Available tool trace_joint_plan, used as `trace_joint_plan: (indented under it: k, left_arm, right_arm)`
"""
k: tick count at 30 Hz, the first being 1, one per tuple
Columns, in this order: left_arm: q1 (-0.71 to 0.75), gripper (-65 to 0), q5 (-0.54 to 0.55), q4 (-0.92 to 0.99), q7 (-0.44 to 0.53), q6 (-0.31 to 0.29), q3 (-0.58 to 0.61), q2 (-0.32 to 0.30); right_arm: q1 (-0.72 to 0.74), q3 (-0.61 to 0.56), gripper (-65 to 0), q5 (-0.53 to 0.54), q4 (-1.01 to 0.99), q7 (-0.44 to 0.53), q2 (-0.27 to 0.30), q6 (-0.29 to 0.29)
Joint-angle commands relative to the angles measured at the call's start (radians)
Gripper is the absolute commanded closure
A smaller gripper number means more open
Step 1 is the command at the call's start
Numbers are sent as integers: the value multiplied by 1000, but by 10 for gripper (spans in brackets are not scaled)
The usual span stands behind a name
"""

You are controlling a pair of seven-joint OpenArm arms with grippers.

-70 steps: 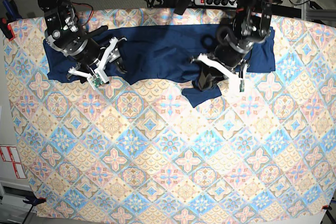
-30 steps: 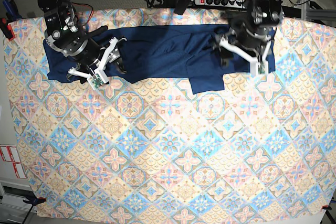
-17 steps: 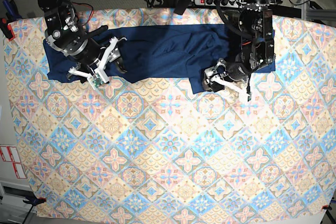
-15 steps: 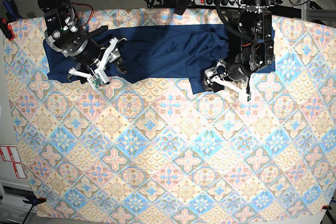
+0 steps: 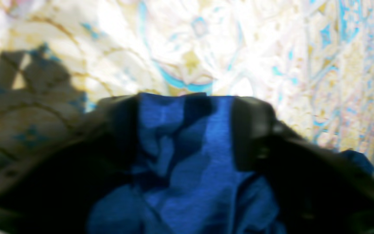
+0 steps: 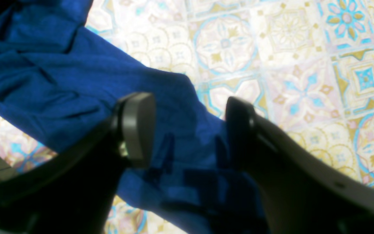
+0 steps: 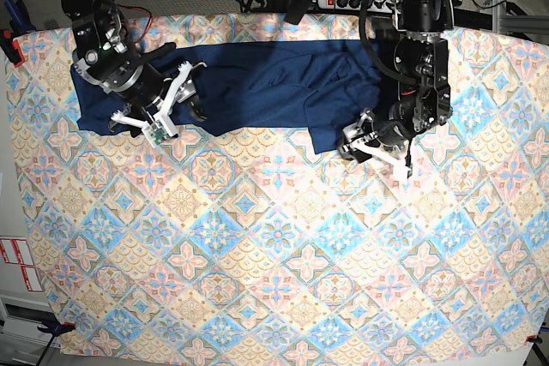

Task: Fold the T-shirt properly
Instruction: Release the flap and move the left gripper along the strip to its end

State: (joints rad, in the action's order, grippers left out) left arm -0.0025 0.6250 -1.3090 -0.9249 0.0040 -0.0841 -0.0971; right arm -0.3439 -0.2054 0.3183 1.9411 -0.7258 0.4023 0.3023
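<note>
The dark navy T-shirt [image 7: 266, 83] lies spread in a wide band across the far side of the table, with a flap hanging toward me at its lower middle. My left gripper [image 7: 371, 150] is down at that flap's right edge. In the left wrist view its fingers stand apart with bunched blue cloth [image 5: 190, 162] between them, so the left gripper [image 5: 185, 123] is open around the fabric. My right gripper [image 7: 171, 100] hovers open over the shirt's left end. In the right wrist view, shirt fabric [image 6: 60, 81] lies below the right gripper [image 6: 190, 130], and nothing is held.
A patterned tablecloth [image 7: 274, 237] covers the whole table. A power strip [image 7: 352, 2] and cables lie behind the far edge. A red clamp [image 7: 9, 40] sits at the far left edge.
My left arm came down from above the shirt's right part to the lower flap's edge, and its jaws opened around the cloth. The right arm stayed still.
</note>
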Motion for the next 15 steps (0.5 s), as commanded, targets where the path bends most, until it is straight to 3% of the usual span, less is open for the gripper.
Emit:
trace_joint_plan:
  k: [1, 3, 7, 15]
  left_arm:
    - [5, -252, -14, 6, -33, 14, 28, 1]
    - [5, -128, -12, 6, -30, 14, 50, -2]
    - [5, 0, -12, 3, -30, 14, 50, -2]
    - [54, 0, -14, -156, -30, 14, 30, -10]
  right_arm:
    - [9, 8, -329, 8, 17, 24, 11, -2]
    - [10, 8, -329, 8, 17, 24, 11, -2]
    - [10, 8, -329, 8, 17, 24, 11, -2]
    - [9, 8, -329, 8, 17, 24, 11, -2]
